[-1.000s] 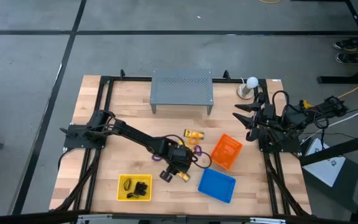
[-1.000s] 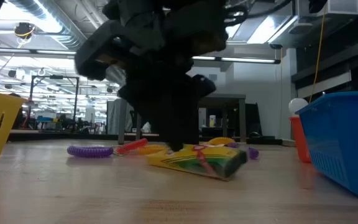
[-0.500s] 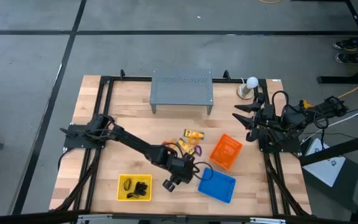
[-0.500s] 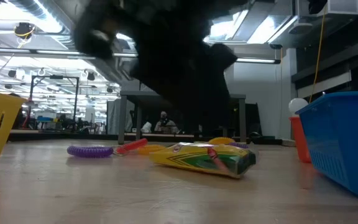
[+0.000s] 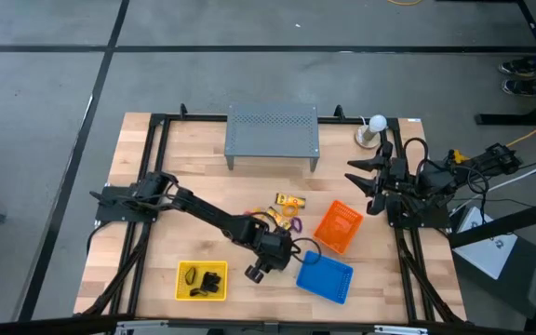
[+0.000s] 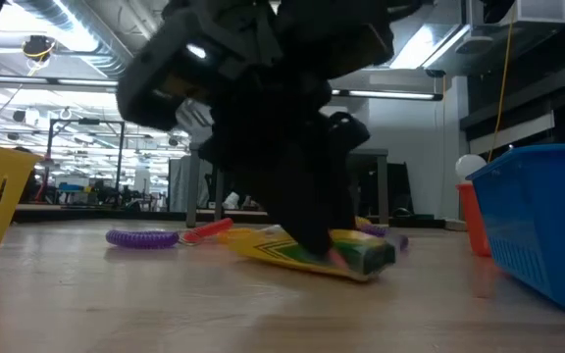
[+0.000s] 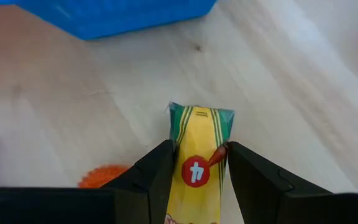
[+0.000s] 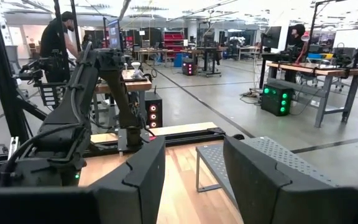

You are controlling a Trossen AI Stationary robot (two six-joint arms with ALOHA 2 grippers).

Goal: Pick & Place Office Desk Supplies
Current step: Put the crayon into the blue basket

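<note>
Gripping item, high view: left gripper (image 5: 261, 268) low on the table between yellow basket (image 5: 201, 281) and blue basket (image 5: 325, 276); right gripper (image 5: 359, 177) parked apart, fingers spread.
Low view: yellow packet (image 6: 312, 251) lying on wood.
Left wrist view: fingers (image 7: 156, 172) closed against packet's sides.

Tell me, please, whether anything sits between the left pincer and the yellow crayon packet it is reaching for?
Nothing visible does: the left pincer already has its fingers on either side of the yellow crayon packet, which lies on the table.
</note>
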